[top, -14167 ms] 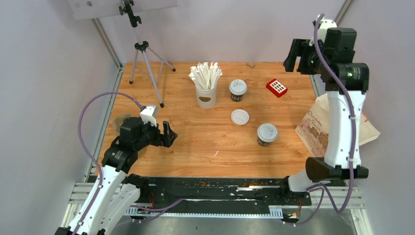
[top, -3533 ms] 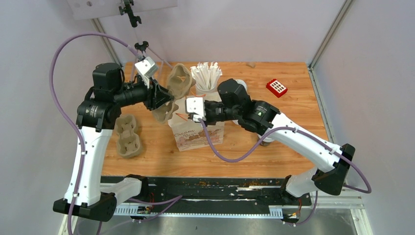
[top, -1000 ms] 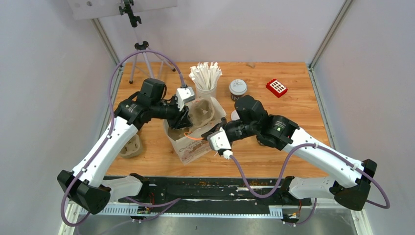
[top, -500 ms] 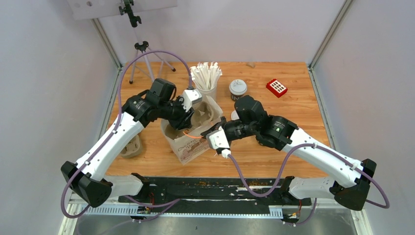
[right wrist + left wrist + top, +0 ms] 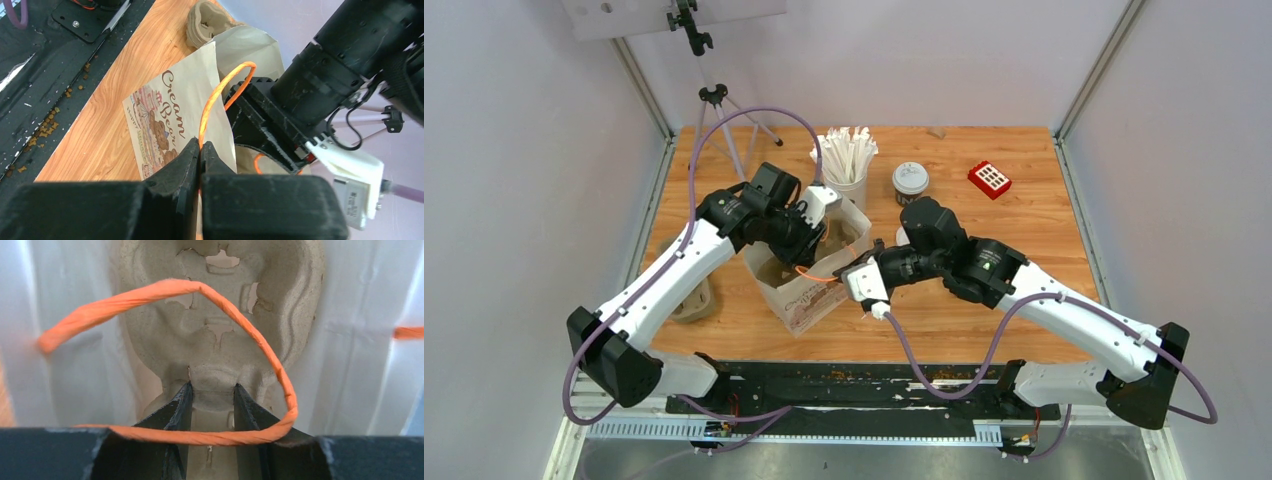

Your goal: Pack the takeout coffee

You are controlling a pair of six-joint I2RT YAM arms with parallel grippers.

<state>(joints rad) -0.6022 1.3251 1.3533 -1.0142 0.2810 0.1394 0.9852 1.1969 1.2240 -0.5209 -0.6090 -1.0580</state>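
Top external: no coffee is packed yet. One lidded cup (image 5: 910, 183) stands behind the bag (image 5: 809, 295), beside the stick cup (image 5: 846, 170); I cannot find the other. Left wrist: the left jaws grip a pulp carrier (image 5: 220, 335) deep inside the bag, with an orange handle (image 5: 225, 297) looped across them. Right wrist: the right jaws are closed on an orange handle at the bag's rim.

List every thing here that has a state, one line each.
paper bag, upright, mouth open
orange handle, pinched by the right claw
right claw, shut on the orange handle
cup carrier, inside the bag, gripped
left claw, shut on the cup carrier
coffee cup, upright, lidded, outside the bag
stick cup, upright, full
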